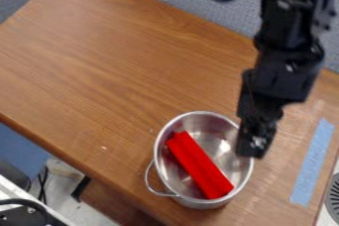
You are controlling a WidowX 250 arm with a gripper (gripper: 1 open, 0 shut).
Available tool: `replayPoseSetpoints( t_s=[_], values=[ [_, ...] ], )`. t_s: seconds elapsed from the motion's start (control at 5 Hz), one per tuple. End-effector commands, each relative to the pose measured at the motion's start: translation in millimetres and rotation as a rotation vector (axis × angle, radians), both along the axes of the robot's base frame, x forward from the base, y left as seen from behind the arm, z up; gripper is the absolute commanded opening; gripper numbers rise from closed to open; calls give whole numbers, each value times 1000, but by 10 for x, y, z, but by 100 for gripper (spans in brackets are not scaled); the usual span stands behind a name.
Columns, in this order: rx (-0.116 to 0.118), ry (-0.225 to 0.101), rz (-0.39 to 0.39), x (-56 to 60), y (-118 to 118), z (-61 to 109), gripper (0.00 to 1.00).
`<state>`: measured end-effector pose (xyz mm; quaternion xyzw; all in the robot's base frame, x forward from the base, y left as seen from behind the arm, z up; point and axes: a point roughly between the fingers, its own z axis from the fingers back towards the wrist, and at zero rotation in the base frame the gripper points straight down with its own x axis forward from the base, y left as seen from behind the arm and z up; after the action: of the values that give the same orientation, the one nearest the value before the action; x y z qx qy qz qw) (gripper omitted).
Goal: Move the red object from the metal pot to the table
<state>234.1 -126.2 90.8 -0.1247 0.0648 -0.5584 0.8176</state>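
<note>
The red object (199, 164) is a long red block lying slantwise inside the metal pot (176, 131), a small shiny steel pot near the front edge of the table (106, 61). My gripper (256, 148) points down over the pot's right rim, to the right of the block and not touching it. Its dark fingers (247, 136) stand apart with nothing between them, so the gripper is open. The lowest tips blend with the pot's rim.
A strip of light blue tape (312, 161) lies on the wood to the right of the pot. The table's front edge runs close below the pot, with a grey floor beyond it. Bare wood stretches to the left and back.
</note>
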Motion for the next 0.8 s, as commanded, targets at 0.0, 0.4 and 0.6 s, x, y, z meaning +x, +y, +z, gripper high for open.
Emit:
replayPoseSetpoints(
  t_s=[0.0, 0.4, 0.6],
  values=[
    [-45, -82, 155, 86, 113, 418, 100],
    [-28, -105, 433, -37, 8, 235, 100],
    [-12, -122, 624, -185, -246, -99, 100]
  ],
)
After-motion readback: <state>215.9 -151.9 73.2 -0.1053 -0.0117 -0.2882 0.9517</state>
